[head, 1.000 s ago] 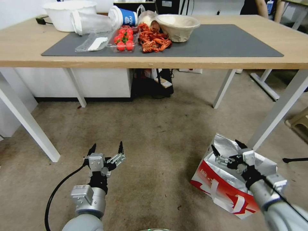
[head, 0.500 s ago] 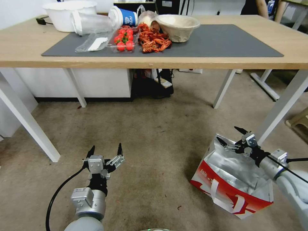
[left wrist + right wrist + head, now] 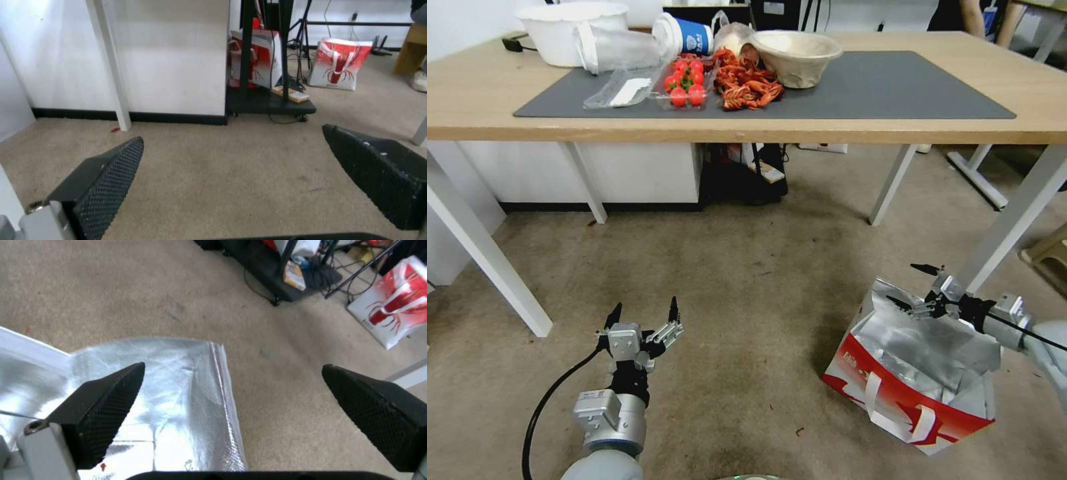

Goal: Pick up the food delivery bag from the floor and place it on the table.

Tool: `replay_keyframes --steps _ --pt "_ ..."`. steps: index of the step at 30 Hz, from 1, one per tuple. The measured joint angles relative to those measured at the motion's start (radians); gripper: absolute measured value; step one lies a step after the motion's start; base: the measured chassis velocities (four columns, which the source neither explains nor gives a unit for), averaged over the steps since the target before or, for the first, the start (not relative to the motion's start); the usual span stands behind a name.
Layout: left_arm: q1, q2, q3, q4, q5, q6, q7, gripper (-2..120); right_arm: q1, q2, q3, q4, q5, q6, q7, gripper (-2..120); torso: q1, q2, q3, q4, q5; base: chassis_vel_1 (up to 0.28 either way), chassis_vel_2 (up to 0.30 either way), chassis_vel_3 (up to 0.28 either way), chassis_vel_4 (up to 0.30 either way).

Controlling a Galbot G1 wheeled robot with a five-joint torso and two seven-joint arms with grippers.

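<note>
Food delivery bag [image 3: 914,387] stands on the floor [image 3: 747,293] at 4 o'clock, mouth open. Right gripper [image 3: 919,288] hovers over its far rim, fingers wide, one each side of the foil edge. Left gripper [image 3: 642,313], fingers wide, idles at 7 o'clock, well apart.

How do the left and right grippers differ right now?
Place: the left gripper hangs over bare carpet; the right gripper is at the far rim of the bag, which stands open on the floor.
Pose: in the head view the left gripper points toward the table; the right gripper points leftward across the bag's rim.
Shared: both are open and hold nothing.
</note>
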Motion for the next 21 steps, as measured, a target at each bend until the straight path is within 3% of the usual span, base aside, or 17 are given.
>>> replay_keyframes --steps 14,21 --pt "-0.004 -0.008 -0.004 0.013 0.004 0.001 -0.002 100 0.127 0.025 -0.129 -0.146 -0.075 0.016 -0.012 100 0.000 0.000 0.000 -0.0001 0.0000 0.000 0.000 0.000 0.000" --pt "-0.002 -0.019 -0.004 0.021 0.012 0.003 -0.002 100 0.169 0.050 -0.158 -0.207 -0.095 0.014 -0.079 77 0.000 0.000 0.000 0.0001 0.0000 0.000 0.000 0.000 0.000"
